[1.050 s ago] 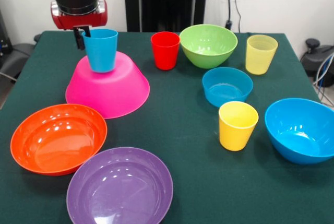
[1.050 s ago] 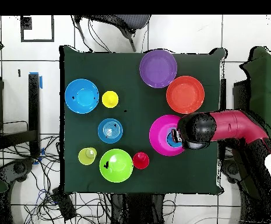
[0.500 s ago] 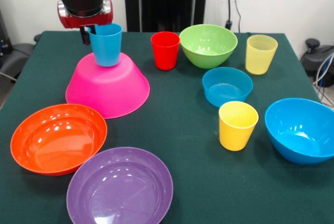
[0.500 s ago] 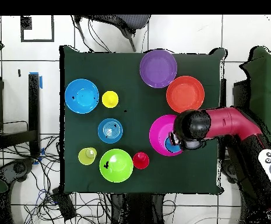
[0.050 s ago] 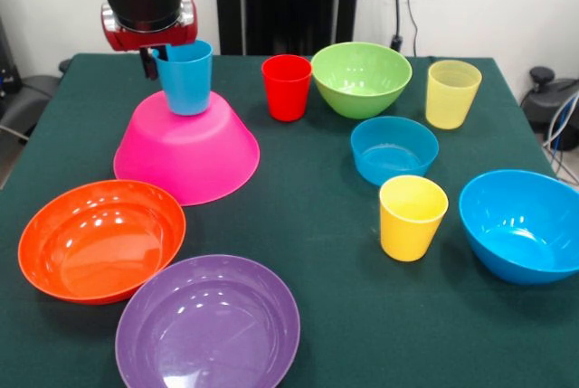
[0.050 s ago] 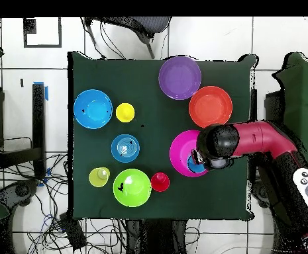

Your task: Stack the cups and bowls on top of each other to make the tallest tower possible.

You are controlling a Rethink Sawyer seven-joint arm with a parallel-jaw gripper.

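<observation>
Standing upright on the flat top of the upturned pink bowl (image 5: 185, 151), the blue cup (image 5: 185, 76) forms the second tier of the tower. Gripper (image 5: 156, 61): directly above and behind the cup, one dark finger (image 5: 147, 62) visible against the cup's outer wall near the rim; the jaws are clamped on the cup.

Green surface (image 5: 317, 216), remaining items:
- Orange bowl (image 5: 101, 239), upright, just in front of the pink bowl.
- Purple bowl (image 5: 208, 323), upright, beside the orange bowl at the near edge.
- Red cup (image 5: 287, 87), upright, between the pink bowl and the green bowl (image 5: 361, 77).
- Pale translucent yellow cup (image 5: 452, 93), upright, to the right of the green bowl.
- Small blue bowl (image 5: 393, 149), upright, in front of the green bowl.
- Opaque yellow cup (image 5: 412, 217), upright, just in front of the small blue bowl.
- Medium blue bowl (image 5: 525, 223), upright, at the right edge.
</observation>
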